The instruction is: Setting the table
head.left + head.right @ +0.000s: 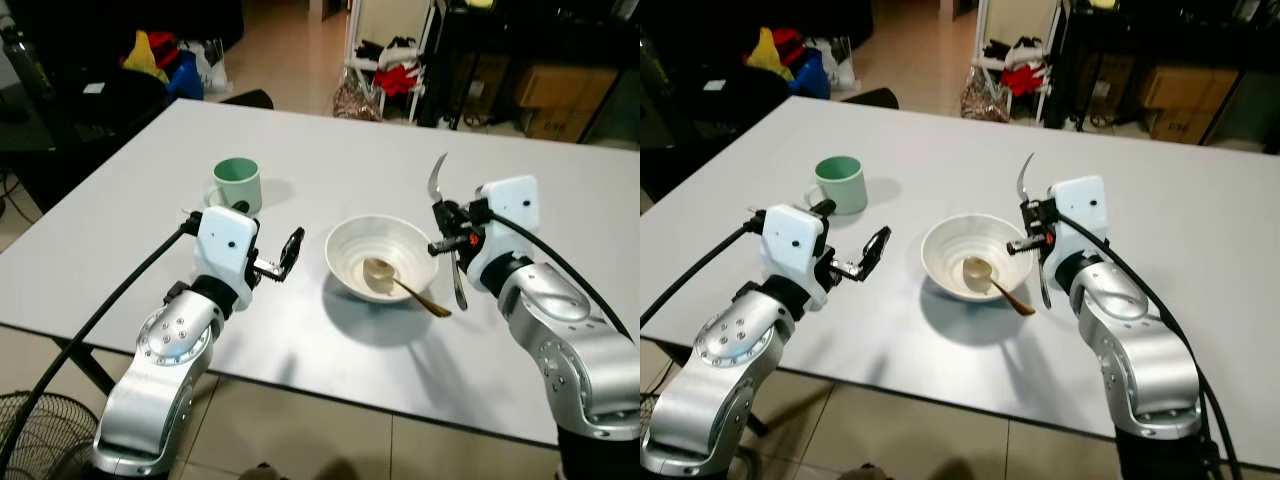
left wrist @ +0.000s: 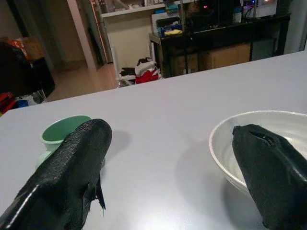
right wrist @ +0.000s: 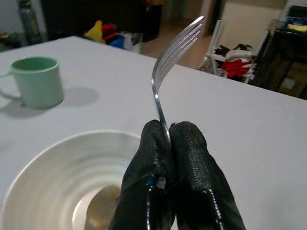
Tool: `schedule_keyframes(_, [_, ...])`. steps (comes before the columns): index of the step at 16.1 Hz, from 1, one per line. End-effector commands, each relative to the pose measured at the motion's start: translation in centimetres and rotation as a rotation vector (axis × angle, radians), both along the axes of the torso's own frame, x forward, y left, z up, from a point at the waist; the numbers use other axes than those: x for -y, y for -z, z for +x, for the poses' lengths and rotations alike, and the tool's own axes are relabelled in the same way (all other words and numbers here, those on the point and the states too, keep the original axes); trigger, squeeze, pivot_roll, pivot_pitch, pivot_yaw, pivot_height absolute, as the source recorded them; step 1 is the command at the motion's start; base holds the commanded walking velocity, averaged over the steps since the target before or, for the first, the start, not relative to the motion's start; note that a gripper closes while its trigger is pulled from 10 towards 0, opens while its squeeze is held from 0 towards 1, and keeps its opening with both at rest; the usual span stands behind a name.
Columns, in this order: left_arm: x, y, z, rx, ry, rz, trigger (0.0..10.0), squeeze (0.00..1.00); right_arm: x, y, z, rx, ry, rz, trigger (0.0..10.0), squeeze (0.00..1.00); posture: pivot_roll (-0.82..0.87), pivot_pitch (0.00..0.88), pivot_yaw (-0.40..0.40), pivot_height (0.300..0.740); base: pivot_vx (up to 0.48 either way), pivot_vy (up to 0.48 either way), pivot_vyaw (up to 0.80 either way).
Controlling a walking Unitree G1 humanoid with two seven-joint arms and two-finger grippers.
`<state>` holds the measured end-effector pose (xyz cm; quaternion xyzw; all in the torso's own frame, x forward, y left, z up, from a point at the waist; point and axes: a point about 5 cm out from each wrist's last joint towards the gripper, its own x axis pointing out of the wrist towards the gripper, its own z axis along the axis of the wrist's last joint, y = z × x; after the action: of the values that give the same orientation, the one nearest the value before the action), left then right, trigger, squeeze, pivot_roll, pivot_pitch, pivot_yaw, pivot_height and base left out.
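A white bowl [image 1: 350, 252] sits mid-table with a golden spoon [image 1: 385, 278] lying inside it, handle over the near-right rim. Just right of the bowl my right gripper [image 1: 447, 228] is shut on a silver fork [image 1: 437, 179], held upright with the tines up; in the right wrist view the fork [image 3: 165, 62] rises from between the pressed fingers. A green mug [image 1: 237, 184] stands left of the bowl. My left gripper [image 1: 280, 255] is open, empty, between mug and bowl; its fingers [image 2: 72, 172] frame the mug [image 2: 60, 132] and bowl [image 2: 230, 143].
The white table [image 1: 330, 150] has free surface on the far side and to the right. Beyond it are a dark chair [image 1: 245, 98], a rack with red clothes [image 1: 395, 75] and cardboard boxes [image 1: 555, 90]. A fan [image 1: 40, 440] stands on the floor near left.
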<state>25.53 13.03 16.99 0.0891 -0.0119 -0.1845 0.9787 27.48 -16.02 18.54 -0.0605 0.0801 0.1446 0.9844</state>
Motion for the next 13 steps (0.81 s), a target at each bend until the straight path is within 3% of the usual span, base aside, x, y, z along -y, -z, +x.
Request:
schedule_keyframes(1, [0.2, -0.1, -0.3, -0.006, 0.022, 0.016, 10.0, 0.00, 0.0, 0.3, 0.2, -0.024, -0.024, -0.035, 10.0, 0.00, 0.13, 0.000, 0.003, 0.740, 0.000, 0.000, 0.00])
schedule_keyframes(10, [1.4, 0.5, -0.8, -0.040, 0.156, 0.090, 10.0, 0.00, 2.3, 0.0, 3.0, -0.089, -0.100, -0.250, 10.0, 0.00, 0.11, 0.000, 0.006, 0.740, 0.000, 0.000, 0.00])
schedule_keyframes(13, [1.7, 0.7, -0.9, -0.057, 0.208, 0.118, 10.0, 0.00, 2.2, -0.2, 3.6, -0.122, -0.161, -0.234, 10.0, 0.00, 0.11, 0.000, 0.015, 0.740, 0.000, 0.000, 0.00])
